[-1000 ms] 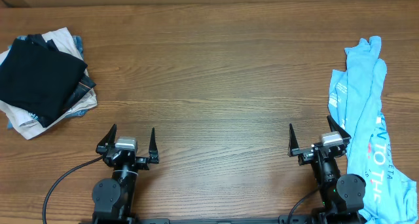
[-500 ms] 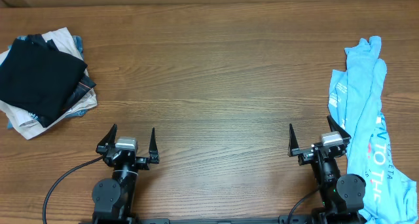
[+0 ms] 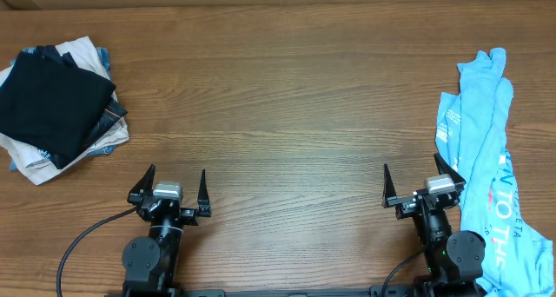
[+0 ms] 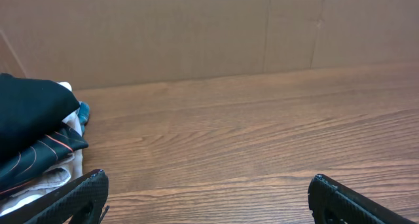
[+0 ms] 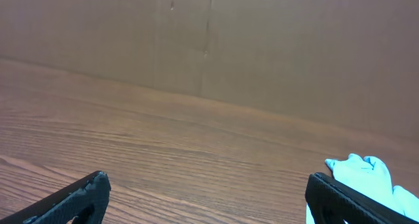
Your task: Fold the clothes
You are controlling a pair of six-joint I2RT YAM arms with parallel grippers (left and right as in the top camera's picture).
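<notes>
My left gripper [image 3: 176,179] is spread wide with nothing between its fingers. My right gripper [image 3: 412,177] stands just as wide and just as empty. Both arms sit folded at the near edge of the wooden counter [image 3: 287,97], fingers pointing across it toward the far edge.

Just beside my right gripper, along the right edge, the light blue T-shirt [image 3: 485,149] lies crumpled in a long strip with white lettering showing. One fingertip is close against its edge in the picture; whether it touches I cannot tell.

Near the far left corner, well apart from my left gripper, the black T-shirt [image 3: 50,106] lies folded on top of a pile of other garments [image 3: 35,168].
</notes>
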